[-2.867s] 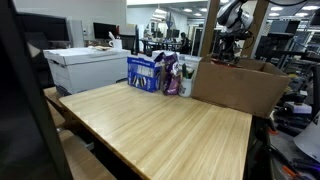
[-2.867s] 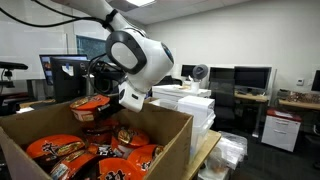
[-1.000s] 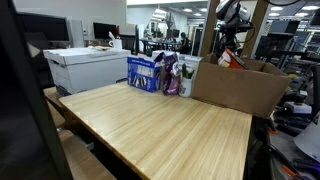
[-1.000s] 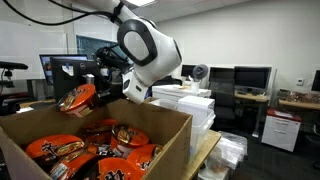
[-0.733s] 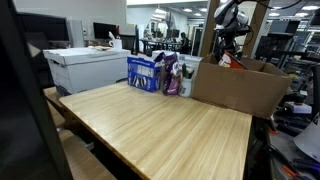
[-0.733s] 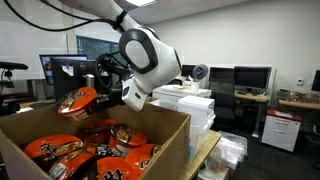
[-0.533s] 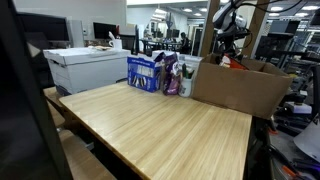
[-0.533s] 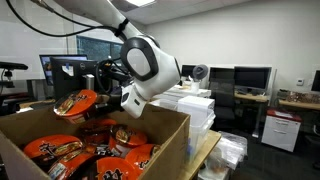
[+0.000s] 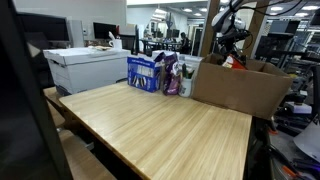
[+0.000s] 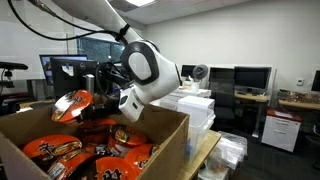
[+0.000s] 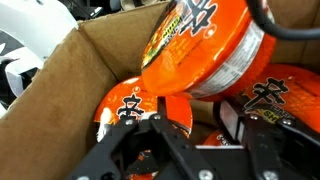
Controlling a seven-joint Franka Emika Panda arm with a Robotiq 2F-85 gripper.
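Observation:
A large cardboard box (image 10: 165, 130) holds several orange instant-noodle bowls (image 10: 50, 150). One orange noodle bowl (image 10: 72, 104) hangs tilted just above the pile, at the tip of my gripper (image 10: 98, 88). In the wrist view this bowl (image 11: 205, 45) lies on its side just beyond the fingertips, its lid facing left. My gripper (image 11: 192, 120) has its jaws parted, and the bowl is not clamped between the pads. More bowls (image 11: 125, 110) show under the fingers. In an exterior view the arm (image 9: 232, 30) reaches down over the box (image 9: 240, 88).
A wooden table (image 9: 160, 125) stands in front of the box. Blue packages (image 9: 147, 72) and a white storage box (image 9: 85, 68) sit at its far side. White boxes (image 10: 190, 105) are stacked beside the cardboard box, with monitors (image 10: 250, 78) behind.
The arm lifted a bowl out of the pile earlier. Over the last second the jaws have widened, and the bowl has sunk and tipped away from the fingers.

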